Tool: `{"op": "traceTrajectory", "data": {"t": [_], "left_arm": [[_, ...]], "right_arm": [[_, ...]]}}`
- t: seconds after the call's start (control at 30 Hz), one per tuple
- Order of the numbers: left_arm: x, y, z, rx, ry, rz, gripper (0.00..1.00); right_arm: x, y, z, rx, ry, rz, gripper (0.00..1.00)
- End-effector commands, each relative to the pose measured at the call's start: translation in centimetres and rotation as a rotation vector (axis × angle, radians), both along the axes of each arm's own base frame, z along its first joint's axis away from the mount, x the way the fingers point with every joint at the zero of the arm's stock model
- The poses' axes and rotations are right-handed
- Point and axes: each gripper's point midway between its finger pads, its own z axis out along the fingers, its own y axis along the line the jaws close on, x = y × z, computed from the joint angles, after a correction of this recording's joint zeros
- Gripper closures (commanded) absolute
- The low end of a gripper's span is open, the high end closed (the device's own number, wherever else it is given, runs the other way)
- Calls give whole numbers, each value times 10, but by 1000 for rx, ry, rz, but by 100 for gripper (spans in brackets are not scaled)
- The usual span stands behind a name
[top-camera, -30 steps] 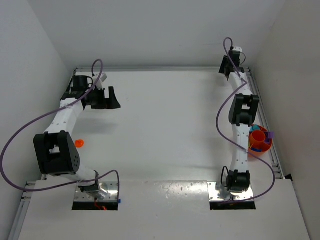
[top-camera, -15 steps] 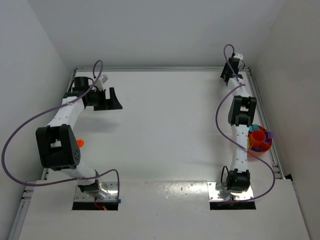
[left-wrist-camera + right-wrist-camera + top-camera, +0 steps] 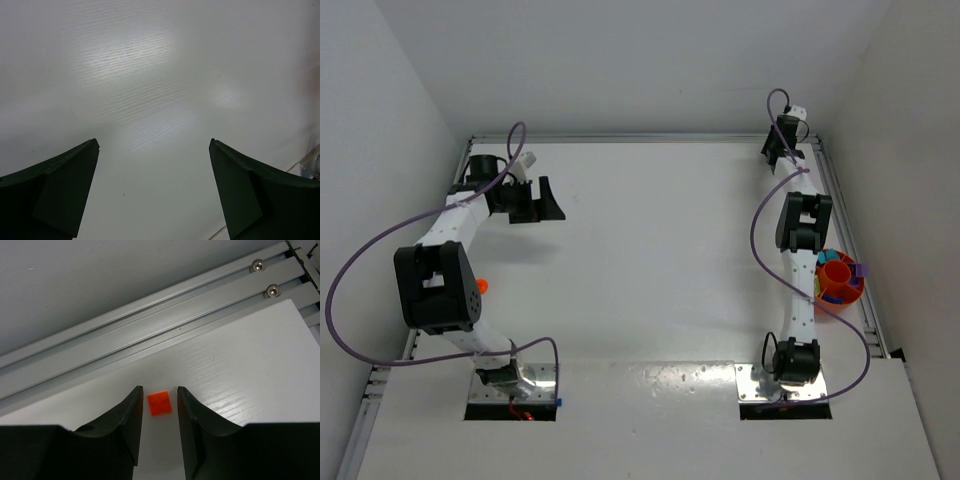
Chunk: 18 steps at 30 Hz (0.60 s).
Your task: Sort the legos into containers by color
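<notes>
Near the right edge of the white table [image 3: 650, 260] stands the round orange plastic bowl [image 3: 840, 308], farther on the left claw [image 3: 154, 145] hangs wide apart, and in the far right corner the right claw [image 3: 159, 390] stands narrowly apart around a tiny square orange plastic brick [image 3: 160, 403], with a gap on each side.

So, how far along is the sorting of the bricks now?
Done: several bricks lie in the orange bowl. In hand: the right hand brackets an orange brick, not yet gripped. Left: another orange piece beside the left arm; the left hand is open, empty.
</notes>
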Motion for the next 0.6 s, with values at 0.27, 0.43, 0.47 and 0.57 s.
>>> {"op": "traceTrajectory", "data": {"t": [0.27, 0.43, 0.47, 0.57], "left_arm": [[10, 6, 15, -35, -38, 1, 2], [11, 9, 14, -41, -23, -1, 2], [10, 8, 14, -49, -24, -6, 2], [12, 8, 10, -52, -5, -5, 2]], "right_arm": [[0, 0, 11, -26, 6, 6, 68], [-6, -3, 5, -52, 52, 13, 68], [-6, -3, 5, -53, 53, 13, 68], [-9, -1, 1, -53, 73, 26, 76]]}}
